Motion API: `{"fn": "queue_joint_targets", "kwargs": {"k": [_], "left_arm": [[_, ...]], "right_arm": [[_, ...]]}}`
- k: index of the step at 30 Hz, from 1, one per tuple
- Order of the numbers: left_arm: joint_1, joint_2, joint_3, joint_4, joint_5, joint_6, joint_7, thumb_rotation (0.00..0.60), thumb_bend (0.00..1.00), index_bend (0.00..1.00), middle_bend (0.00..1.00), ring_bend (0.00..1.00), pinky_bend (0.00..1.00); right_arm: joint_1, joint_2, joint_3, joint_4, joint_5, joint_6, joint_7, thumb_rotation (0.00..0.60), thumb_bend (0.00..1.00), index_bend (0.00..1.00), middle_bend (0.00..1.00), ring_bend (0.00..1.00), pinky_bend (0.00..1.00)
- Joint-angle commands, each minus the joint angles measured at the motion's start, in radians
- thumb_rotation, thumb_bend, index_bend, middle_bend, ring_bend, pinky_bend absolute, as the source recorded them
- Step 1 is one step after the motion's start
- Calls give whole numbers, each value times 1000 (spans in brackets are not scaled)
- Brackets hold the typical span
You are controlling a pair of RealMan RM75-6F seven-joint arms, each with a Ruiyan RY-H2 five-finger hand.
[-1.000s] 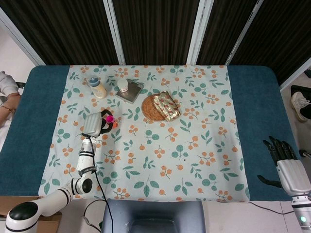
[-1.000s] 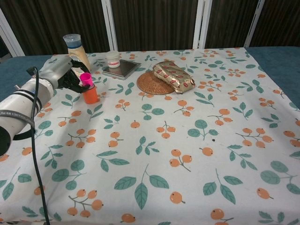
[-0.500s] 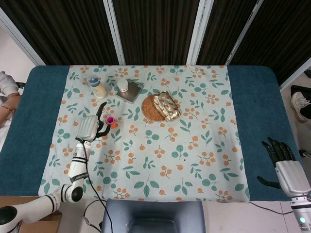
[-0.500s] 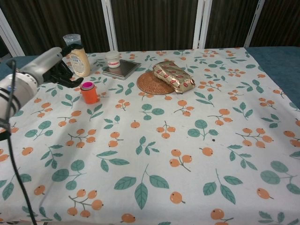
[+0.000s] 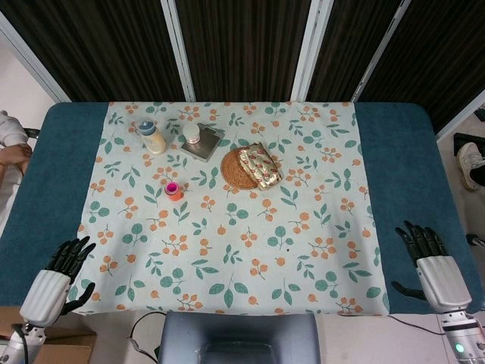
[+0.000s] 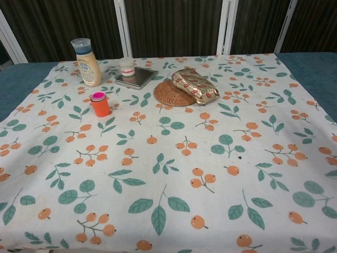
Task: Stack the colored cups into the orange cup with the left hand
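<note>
The orange cup [image 5: 173,192] [image 6: 99,105] stands upright on the left part of the flowered cloth, with a pink cup [image 6: 97,97] nested inside it, rim showing at the top. My left hand [image 5: 56,282] hangs open at the near left corner of the table, far from the cups, holding nothing. At the near right edge my right hand [image 5: 429,262] is open over the blue cover, fingers spread. Neither hand shows in the chest view.
A sauce bottle [image 6: 87,62] stands behind the cups. A small white jar [image 6: 126,66] sits on a dark flat box [image 6: 138,77]. A foil snack bag [image 6: 196,85] lies on a woven coaster [image 6: 174,95]. A person's hand [image 5: 10,150] is at the far left edge.
My left hand has let go of the pink cup, leaving it in the orange cup, and has drawn back to the table's near left corner. The right hand shifted slightly.
</note>
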Motion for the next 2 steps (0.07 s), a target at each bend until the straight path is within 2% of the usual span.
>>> {"fn": "queue_joint_targets", "kwargs": {"k": [1,2], "left_arm": [[47,11,-11,41,8,55,51,600,389,0,0,0,74],[49,16,-10,36,4,48,42,600,389,0,0,0,74]], "right_arm": [[-1,-6,-6,-1,-5,-3,-18,600,185,0,0,0,0],[-2,-6,-6,-1,-5,-2,-20,600,185,0,0,0,0]]}}
